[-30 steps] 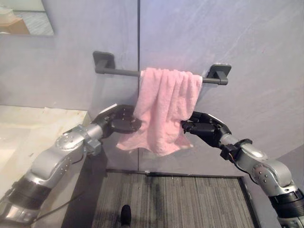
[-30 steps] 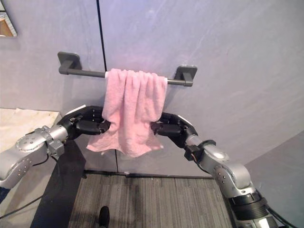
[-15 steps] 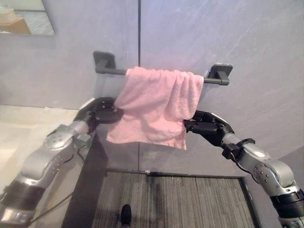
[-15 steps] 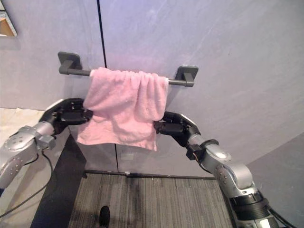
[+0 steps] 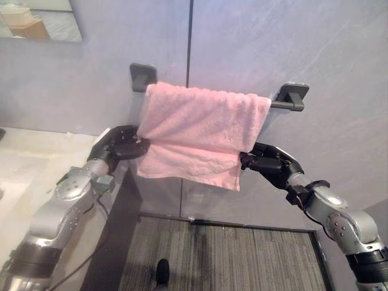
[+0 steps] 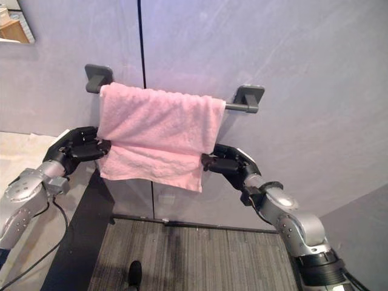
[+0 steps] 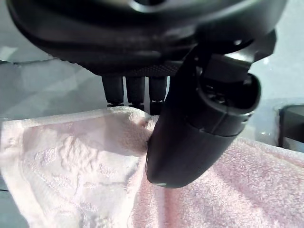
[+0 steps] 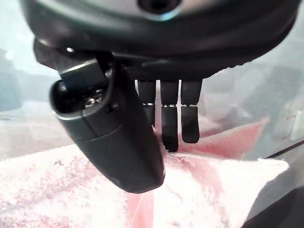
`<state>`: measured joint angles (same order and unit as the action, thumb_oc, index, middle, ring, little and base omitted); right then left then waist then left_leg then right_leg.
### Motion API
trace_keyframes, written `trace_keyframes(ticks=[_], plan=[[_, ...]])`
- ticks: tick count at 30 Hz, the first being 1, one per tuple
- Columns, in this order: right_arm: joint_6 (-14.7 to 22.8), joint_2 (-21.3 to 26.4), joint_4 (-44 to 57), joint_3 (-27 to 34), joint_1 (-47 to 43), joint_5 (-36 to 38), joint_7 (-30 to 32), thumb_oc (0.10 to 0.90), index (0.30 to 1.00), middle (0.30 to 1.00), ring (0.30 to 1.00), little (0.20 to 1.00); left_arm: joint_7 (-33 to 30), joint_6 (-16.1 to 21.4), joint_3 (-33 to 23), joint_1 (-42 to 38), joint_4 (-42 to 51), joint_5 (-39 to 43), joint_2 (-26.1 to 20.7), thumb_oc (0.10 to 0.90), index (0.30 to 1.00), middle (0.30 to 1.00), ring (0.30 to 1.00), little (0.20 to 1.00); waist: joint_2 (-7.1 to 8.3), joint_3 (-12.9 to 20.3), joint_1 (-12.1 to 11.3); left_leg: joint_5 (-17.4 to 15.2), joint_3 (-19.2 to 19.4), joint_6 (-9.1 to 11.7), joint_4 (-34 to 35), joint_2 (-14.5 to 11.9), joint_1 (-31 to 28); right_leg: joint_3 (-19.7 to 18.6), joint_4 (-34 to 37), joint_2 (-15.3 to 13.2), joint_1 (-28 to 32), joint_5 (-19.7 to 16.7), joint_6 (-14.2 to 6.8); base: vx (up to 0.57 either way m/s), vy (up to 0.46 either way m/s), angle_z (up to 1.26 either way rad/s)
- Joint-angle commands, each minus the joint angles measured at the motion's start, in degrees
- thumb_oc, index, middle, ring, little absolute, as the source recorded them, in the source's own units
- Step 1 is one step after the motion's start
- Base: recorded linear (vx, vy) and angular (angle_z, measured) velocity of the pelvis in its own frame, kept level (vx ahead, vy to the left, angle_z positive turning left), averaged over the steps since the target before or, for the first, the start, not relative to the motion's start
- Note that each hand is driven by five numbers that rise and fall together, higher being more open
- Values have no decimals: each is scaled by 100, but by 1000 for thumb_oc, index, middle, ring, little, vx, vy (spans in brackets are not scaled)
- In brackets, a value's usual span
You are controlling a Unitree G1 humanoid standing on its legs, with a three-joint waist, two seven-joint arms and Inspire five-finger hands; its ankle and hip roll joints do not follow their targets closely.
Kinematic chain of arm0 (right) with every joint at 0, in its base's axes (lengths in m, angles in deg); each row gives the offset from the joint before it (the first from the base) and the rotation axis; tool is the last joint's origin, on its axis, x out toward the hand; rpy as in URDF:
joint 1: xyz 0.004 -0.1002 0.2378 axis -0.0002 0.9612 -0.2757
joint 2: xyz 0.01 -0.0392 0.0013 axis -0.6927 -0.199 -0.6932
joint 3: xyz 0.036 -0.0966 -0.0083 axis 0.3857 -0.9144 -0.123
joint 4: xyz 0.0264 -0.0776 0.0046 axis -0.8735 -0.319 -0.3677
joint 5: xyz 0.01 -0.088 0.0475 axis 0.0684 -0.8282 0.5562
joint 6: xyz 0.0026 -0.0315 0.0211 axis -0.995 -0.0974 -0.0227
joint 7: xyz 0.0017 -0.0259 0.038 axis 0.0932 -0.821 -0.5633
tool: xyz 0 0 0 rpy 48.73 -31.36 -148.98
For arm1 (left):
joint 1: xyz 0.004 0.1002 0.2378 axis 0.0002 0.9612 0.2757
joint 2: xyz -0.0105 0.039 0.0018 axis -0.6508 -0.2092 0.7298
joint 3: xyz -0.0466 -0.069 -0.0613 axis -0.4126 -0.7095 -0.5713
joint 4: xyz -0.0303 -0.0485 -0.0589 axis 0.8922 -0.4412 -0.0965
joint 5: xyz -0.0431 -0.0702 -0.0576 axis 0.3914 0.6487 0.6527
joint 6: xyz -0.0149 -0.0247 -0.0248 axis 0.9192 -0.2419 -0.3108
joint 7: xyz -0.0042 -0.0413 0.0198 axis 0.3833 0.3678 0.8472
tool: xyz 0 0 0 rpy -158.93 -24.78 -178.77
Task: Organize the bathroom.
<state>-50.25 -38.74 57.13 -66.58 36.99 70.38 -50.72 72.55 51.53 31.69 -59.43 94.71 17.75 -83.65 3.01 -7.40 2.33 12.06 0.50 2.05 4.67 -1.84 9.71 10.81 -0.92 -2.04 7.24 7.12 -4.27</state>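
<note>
1 pink towel on 1 rail; L hand & R hand each pinch towel edge.

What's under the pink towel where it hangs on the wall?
The pink towel drapes over a dark towel bar; only the bar's right end and both mounts show. The bar's covered stretch and the wall directly behind are hidden.

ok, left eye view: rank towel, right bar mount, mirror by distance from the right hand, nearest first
1. Towel: pinched at its right edge by the right hand.
2. Right bar mount: on the wall just above the hand.
3. Mirror: far upper left corner.
</note>
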Motion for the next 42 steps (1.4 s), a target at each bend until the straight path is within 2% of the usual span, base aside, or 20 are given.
trace_keyframes(ticks=[1,5,14,15,16,17,19,20,21,23,28,36,38,42], plan=[[639,-29,234,473,-31,-364,415,400,300,300,300,300,-224,721,-320,-106,-66,-420,-4,400,300,300,300,300,-89,404,49,-754,639,93,33,-105,-451,215,-507,172,-778,-122,-239,0,0,0],[636,-50,218,447,19,-416,706,400,300,300,300,300,-300,541,-216,-122,-8,-494,20,400,300,300,300,300,-121,362,83,-766,694,72,33,-116,-480,215,-554,164,-806,-108,-239,0,0,0],[735,-109,176,367,0,-481,778,400,300,300,300,300,-278,421,-107,-209,-54,-478,-34,400,300,300,300,300,-167,307,108,-772,751,63,33,-114,-510,238,-589,155,-794,-86,-246,0,0,0],[758,-119,186,355,-1,-524,733,489,434,434,434,434,-270,389,-91,-221,-40,-488,-35,400,300,300,300,300,-173,306,109,-771,751,60,33,-114,-514,245,-599,150,-797,-82,-246,0,0,0],[773,-119,193,348,3,-533,732,626,639,639,639,639,-265,383,-87,-220,-36,-491,-32,400,300,300,300,300,-175,305,111,-770,754,59,33,-115,-516,246,-600,148,-795,-81,-246,0,0,0],[800,-124,192,332,0,-540,727,800,900,900,900,900,-244,374,-66,-227,-39,-510,-25,400,300,300,300,300,-174,303,109,-771,759,58,33,-114,-520,249,-595,150,-783,-80,-246,0,0,0],[824,-135,182,313,-18,-576,726,800,900,900,900,900,-243,358,-46,-247,-40,-500,-26,400,300,300,300,300,-175,298,109,-775,759,55,33,-112,-524,251,-599,150,-782,-76,-244,0,0,0],[828,-137,180,310,-25,-593,720,800,900,900,900,900,-232,344,-40,-253,-40,-503,-26,433,349,349,349,349,-176,295,109,-776,760,55,33,-113,-527,252,-604,150,-783,-74,-243,0,0,0],[833,-139,175,303,-36,-609,722,800,900,900,900,900,-206,338,-29,-261,-50,-518,-34,532,498,498,498,498,-177,293,109,-778,765,53,33,-114,-530,255,-608,149,-783,-72,-243,0,0,0],[837,-126,179,315,-49,-598,769,800,900,900,900,900,-107,244,6,-273,-51,-594,-52,800,900,900,900,900,-178,288,115,-785,779,48,33,-118,-548,264,-624,150,-783,-68,-245,0,0,0],[836,-135,204,348,-34,-566,794,800,900,900,900,900,104,46,70,-296,-13,-771,-114,800,900,900,900,900,-194,272,134,-781,801,45,33,-135,-551,268,-647,147,-791,-58,-247,0,0,0],[847,-224,259,335,-58,-618,823,800,900,900,900,900,315,-19,91,-332,-53,-884,-258,800,900,900,900,900,-258,261,162,-784,812,45,33,-137,-542,265,-680,144,-812,-37,-248,0,0,0],[851,-246,252,334,-55,-658,830,800,900,900,900,900,464,-25,95,-317,-75,-868,-288,800,900,900,900,900,-276,258,162,-777,819,48,33,-140,-536,271,-684,137,-809,-33,-247,0,0,0],[840,-247,296,359,-27,-689,881,800,900,900,900,900,1043,-316,153,-265,-9,-985,-344,800,900,900,900,900,-314,241,171,-773,822,47,33,-149,-536,281,-703,136,-820,-25,-244,0,0,0]])
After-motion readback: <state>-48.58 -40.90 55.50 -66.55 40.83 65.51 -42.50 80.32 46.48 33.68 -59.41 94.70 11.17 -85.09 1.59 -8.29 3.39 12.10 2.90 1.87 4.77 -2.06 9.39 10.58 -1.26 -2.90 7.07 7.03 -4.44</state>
